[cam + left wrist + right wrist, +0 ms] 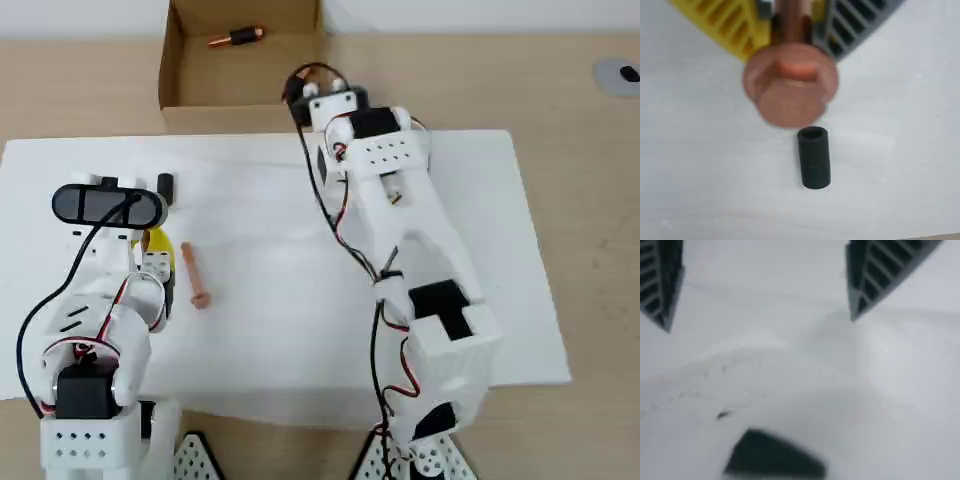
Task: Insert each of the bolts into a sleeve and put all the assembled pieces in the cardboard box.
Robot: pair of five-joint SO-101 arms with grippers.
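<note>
- Grips a copper bolt (pixel 790 90) tight in the left gripper (pixel 792 50), away from the cardboard box (pixel 172 70).
- Holds the right gripper (pixel 760 320) spread, nothing between its fingers.
- Shows two assembled pieces (pixel 236 37) inside the box.
- Has a black sleeve (pixel 165 184) lying on the white sheet (pixel 280 330), near the box's front wall.

Lab: wooden table (pixel 590 200), white sheet (pixel 280 340)

2 bolts (pixel 194 272), 1 sleeve (pixel 165 184), seemingly 2 assembled pieces (pixel 236 37), 1 cardboard box (pixel 250 78).
</note>
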